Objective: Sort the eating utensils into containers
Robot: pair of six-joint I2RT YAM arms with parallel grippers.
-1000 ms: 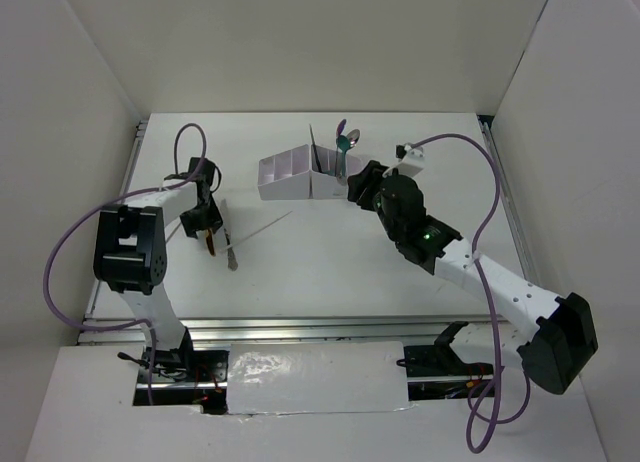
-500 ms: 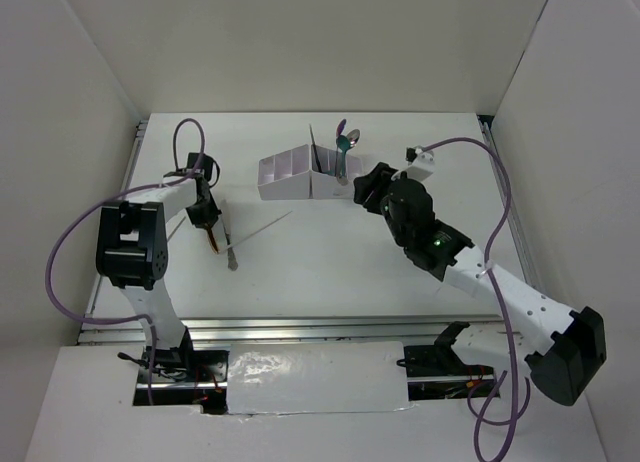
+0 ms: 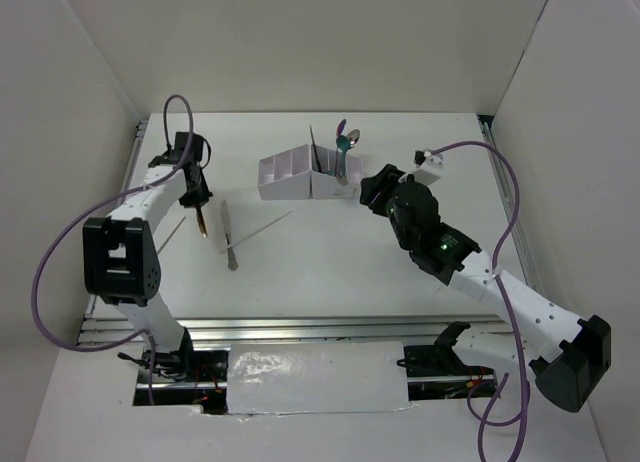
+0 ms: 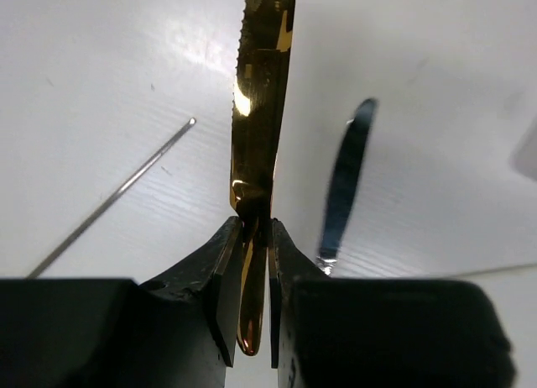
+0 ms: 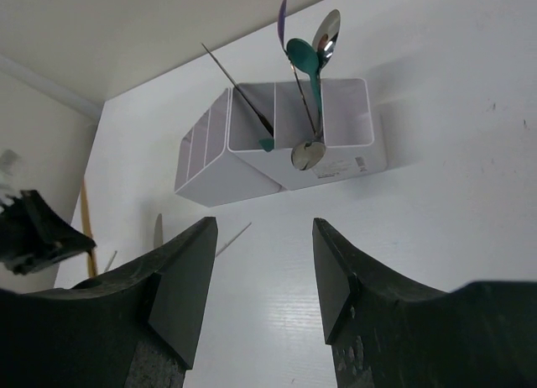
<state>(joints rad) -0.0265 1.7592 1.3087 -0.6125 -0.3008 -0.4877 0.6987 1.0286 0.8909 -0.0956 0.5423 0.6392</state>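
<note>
My left gripper point(image 4: 252, 230) is shut on the handle of a gold knife point(image 4: 260, 94), whose serrated blade points away over the table. From above, the left gripper point(image 3: 194, 187) is at the far left and the gold knife point(image 3: 203, 220) hangs from it. A silver knife point(image 3: 228, 239) and a thin silver stick point(image 3: 262, 226) lie to its right. The white organizer box point(image 3: 295, 180) stands at the back middle and holds a teal spoon point(image 5: 306, 65), a silver spoon point(image 5: 325, 31), a purple piece point(image 5: 282, 23) and a thin dark piece point(image 5: 237, 91). My right gripper point(image 5: 264, 230) is open and empty, just right of the box.
A second thin stick point(image 3: 172, 232) lies left of the gold knife and also shows in the left wrist view point(image 4: 117, 195). White walls close in the table on the left, back and right. The box's left compartments point(image 5: 201, 140) show nothing inside.
My left gripper has moved back and to the left with the gold knife in it. My right gripper has drawn back a little to the right of the box.
</note>
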